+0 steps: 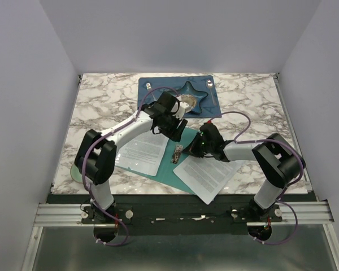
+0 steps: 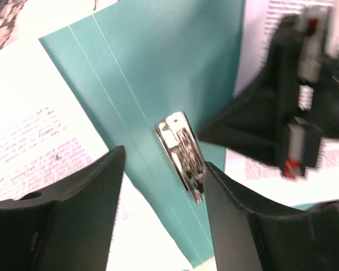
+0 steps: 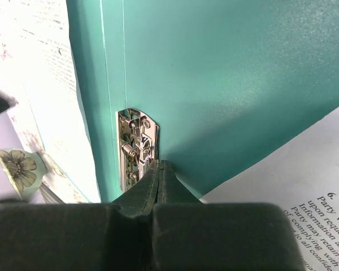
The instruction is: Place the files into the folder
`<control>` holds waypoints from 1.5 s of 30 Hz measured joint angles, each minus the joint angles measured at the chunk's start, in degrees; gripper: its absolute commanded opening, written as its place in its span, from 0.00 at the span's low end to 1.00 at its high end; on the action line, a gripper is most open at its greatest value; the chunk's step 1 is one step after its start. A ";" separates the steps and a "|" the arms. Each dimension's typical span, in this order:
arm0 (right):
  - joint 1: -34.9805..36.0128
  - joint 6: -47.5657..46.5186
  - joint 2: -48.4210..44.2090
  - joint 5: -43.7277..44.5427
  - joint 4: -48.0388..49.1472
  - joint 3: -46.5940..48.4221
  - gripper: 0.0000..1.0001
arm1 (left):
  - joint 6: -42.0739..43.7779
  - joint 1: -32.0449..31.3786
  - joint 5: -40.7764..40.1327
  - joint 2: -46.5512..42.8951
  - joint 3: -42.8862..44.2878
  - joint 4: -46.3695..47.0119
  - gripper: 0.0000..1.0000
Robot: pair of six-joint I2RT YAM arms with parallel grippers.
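My left end effector [image 2: 164, 161]: spread, straddling the clip [image 2: 181, 148].
My right end effector [image 3: 159, 165]: pressed together, tip seemingly touching the clip.
Folder [image 1: 187, 135]: centre of overhead frame, largely hidden under files [image 1: 141, 152] and arms.

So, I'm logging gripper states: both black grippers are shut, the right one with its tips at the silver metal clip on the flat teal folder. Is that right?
Not quite. The left gripper is open: the left wrist view shows its fingers wide apart, either side of the silver metal clip on the flat teal folder. The right gripper is shut, tips at the clip.
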 measured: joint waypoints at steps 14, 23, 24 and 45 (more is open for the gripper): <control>-0.20 -3.61 -2.08 0.94 -4.35 0.74 0.02 | 2.43 1.05 6.73 -5.60 -18.45 2.49 0.36; -0.22 -5.18 -6.80 0.85 -3.82 -4.13 0.03 | 2.38 1.16 10.29 -6.84 -19.32 6.62 0.28; -0.22 -5.25 -6.99 0.66 -3.74 -4.35 0.05 | 2.38 1.22 10.51 -6.84 -19.32 7.08 0.27; -0.17 -6.67 -3.63 -6.95 2.99 -3.34 0.07 | 0.59 1.44 11.91 -6.82 -21.88 9.90 0.33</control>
